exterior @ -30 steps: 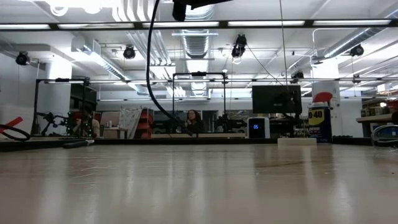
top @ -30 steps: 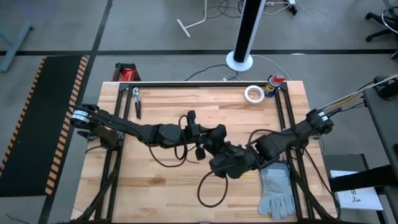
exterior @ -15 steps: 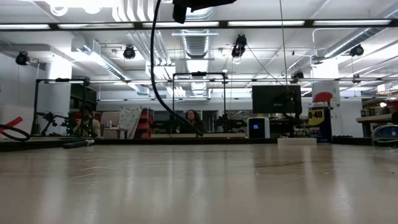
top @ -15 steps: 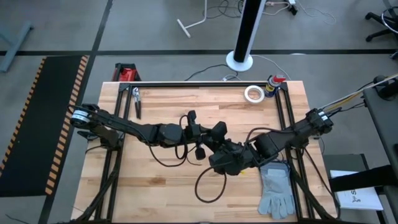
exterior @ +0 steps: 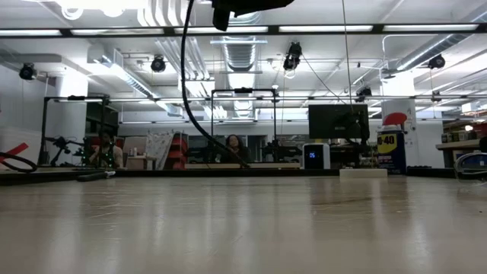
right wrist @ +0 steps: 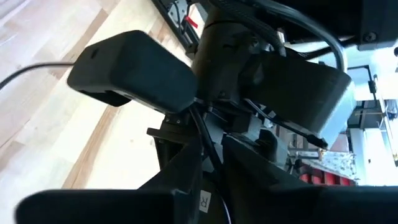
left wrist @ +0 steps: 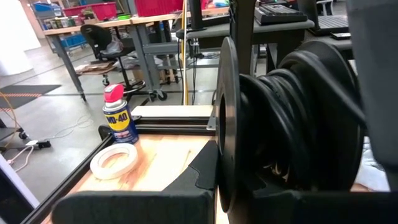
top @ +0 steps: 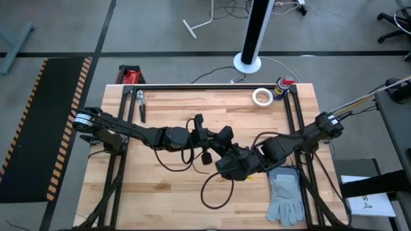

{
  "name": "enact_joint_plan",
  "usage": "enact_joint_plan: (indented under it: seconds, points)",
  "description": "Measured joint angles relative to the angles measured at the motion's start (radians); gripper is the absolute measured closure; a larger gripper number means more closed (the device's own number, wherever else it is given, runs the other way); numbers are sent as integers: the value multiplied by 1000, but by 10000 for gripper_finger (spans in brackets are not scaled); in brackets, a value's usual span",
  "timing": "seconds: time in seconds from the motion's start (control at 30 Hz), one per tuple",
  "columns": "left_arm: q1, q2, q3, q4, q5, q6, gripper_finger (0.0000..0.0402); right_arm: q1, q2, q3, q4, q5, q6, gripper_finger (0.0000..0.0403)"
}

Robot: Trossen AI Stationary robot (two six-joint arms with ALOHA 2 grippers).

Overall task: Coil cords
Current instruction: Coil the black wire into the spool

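High view, from above: two dark arms meet at the middle of a wooden table (top: 160, 192). The left gripper (top: 218, 142) and right gripper (top: 226, 168) sit just beside each other. A thin black cord (top: 212, 192) hangs in a loose loop from them toward the near edge, closest to the right gripper. Whether either claw is spread or pinching, I cannot tell.

Low view: the cord (exterior: 190, 99) droops from above.

Left wrist view: black cord (left wrist: 292, 124) wound round a spool, likely the coil forming.

Right wrist view: dark housings, a black cord and part of the wooden table.
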Motion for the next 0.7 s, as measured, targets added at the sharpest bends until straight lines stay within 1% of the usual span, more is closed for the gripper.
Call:
enact_joint_plan:
  seconds: [0.23, 0.33, 0.43, 0.63, 0.7]
  points:
    - [0, 0, 0, 0, 1, 0, 401, -1, 1, 0, -2, 0, -19, 398]
    - [0, 0, -1, 8, 2, 0, 401, -1, 1, 0, 1, -2, -20, 401]
    - [-2, 1, -2, 14, -1, 3, 401, 1, 1, 0, 1, -42, -20, 402]
    - [-6, 2, -4, 61, -21, 30, 401, 15, -1, 2, -8, -56, 5, 403]
    - [-7, 3, -5, 66, -23, 33, 402, 27, 0, 2, -5, -53, -12, 403]
